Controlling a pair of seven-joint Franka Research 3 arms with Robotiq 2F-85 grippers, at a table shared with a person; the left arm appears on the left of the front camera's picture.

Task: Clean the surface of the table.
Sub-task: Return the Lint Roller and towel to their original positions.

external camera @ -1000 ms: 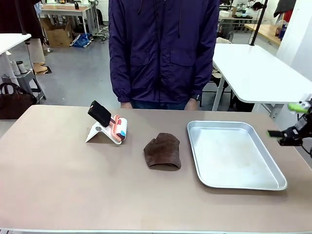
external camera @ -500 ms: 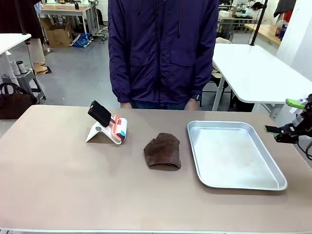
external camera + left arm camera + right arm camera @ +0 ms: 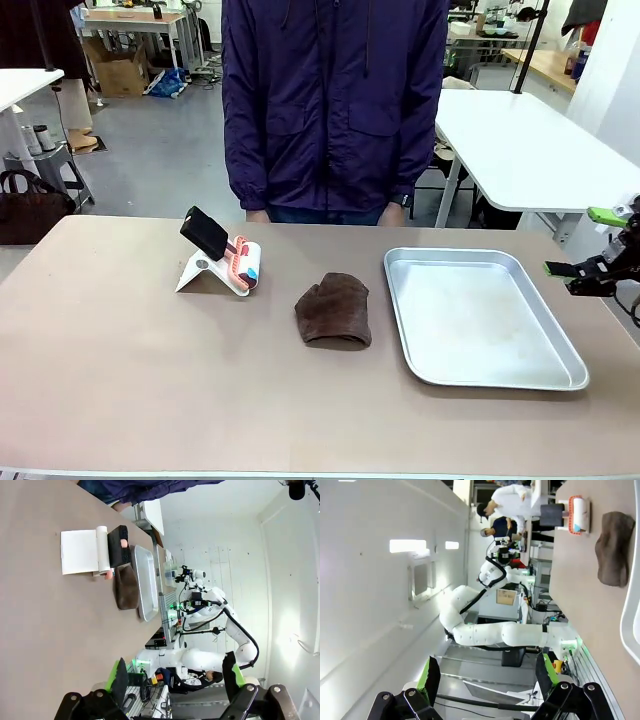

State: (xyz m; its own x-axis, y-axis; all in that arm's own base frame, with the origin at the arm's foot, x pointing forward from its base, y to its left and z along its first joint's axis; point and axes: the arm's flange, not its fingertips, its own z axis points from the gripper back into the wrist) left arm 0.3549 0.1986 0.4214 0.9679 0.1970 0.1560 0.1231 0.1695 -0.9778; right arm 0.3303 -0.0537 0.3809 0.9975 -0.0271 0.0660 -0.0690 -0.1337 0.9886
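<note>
Front view: the counter (image 3: 150,380) fills the lower frame; its beige top carries a lint roller on a white stand (image 3: 222,262) left of centre, a crumpled brown cloth (image 3: 334,310) at centre and a silver tray (image 3: 478,315) to the right. Person in a dark jacket (image 3: 335,100) stands at the far edge, hands not on the top. Right claw (image 3: 592,250) hovers at the right edge of the frame, beside the tray, jaws wide apart and holding nothing. Over the last second it drifted slightly up and left, then barely moved; nothing on the counter shifted. Left wrist view: left claw (image 3: 176,680) also spread wide, empty, off the near end of the counter. My read: wiping hasn't begun; cloth is untouched and likely the first thing to grab.
</note>
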